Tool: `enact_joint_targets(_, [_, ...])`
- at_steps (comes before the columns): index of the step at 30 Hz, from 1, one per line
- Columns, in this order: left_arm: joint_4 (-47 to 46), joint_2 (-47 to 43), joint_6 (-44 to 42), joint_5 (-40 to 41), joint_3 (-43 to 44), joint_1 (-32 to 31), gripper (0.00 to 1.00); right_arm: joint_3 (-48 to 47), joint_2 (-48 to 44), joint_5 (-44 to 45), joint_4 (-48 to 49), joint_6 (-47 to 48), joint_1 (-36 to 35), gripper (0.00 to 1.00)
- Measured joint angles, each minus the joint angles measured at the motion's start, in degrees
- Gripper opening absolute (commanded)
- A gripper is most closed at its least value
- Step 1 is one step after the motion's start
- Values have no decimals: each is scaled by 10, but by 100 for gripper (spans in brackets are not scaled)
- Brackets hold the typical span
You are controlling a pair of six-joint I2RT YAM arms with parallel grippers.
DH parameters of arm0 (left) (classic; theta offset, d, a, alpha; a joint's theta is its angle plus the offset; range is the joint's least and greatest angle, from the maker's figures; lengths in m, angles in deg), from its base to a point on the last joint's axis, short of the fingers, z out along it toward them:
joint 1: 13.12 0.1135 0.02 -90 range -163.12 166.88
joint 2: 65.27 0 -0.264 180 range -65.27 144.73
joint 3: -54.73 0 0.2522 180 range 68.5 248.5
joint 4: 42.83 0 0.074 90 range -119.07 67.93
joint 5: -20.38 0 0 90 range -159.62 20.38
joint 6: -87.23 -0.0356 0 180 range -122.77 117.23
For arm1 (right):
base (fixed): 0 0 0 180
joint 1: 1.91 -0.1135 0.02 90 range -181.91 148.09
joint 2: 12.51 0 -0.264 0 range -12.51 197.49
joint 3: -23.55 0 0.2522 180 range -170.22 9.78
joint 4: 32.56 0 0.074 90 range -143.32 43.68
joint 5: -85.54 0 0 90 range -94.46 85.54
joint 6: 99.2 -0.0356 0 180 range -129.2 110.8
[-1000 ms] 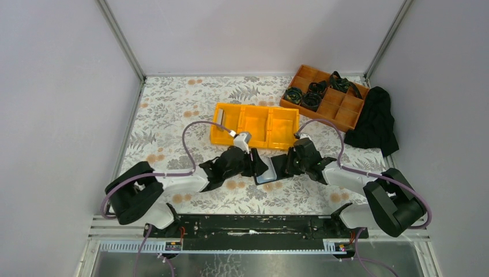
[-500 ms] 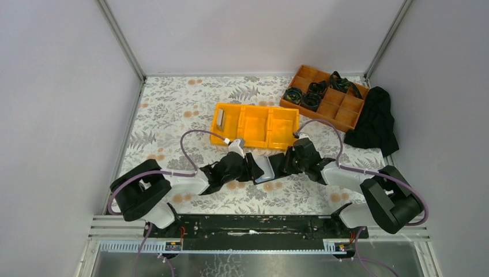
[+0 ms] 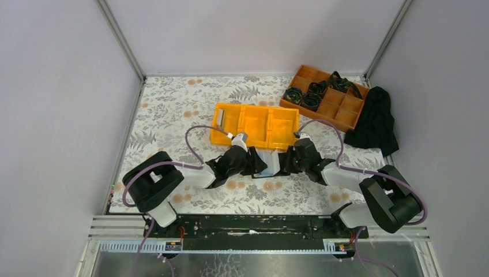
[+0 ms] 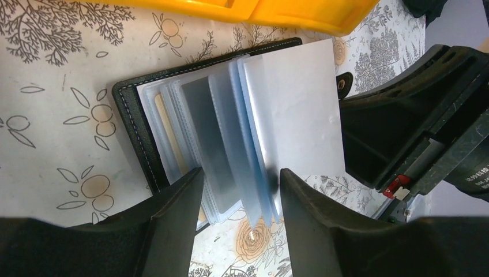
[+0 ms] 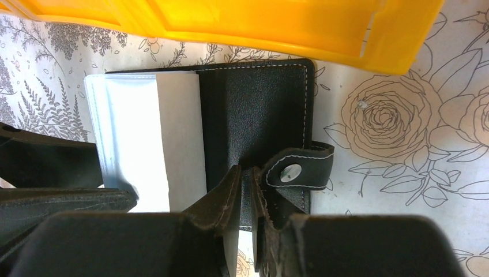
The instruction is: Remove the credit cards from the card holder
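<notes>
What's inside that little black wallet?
The card holder holds fanned clear sleeves: one grey card, a tan card partly showing. Anything behind the white page is hidden.

card holder (image 5: 262,109) matt grained black leather-look, sleeves (image 4: 228,138) clear glossy plastic; bin (image 5: 230,23) smooth glossy plastic

Desk (image 3: 173,109): floral-print cover. Yellow three-compartment bin (image 3: 255,140) lies near the middle. Orange divided tray (image 3: 344,115) sits far right and holds black coiled items (image 3: 303,97). Black cloth (image 3: 375,121) is bunched just beside the tray.
</notes>
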Motion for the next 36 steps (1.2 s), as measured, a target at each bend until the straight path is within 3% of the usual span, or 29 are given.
enact_joint_targets(10, [3, 38, -12, -4, 46, 11, 55, 2, 3, 14, 12, 1, 4, 18])
enact_joint_targets(21, [3, 57, -14, -14, 58, 21, 29, 7, 6, 15, 23, 2, 6, 18])
enact_joint_targets(28, [-16, 58, -1, -37, 68, 22, 19, 9, 6, 35, 27, 10, 11, 18])
enact_joint_targets(32, [-100, 74, 27, -110, 111, 7, 0, 10, 14, 19, 51, 8, 7, 18])
enact_joint_targets(36, [-130, 91, 38, -152, 124, 0, 0, 14, 13, 13, 57, 4, 9, 18])
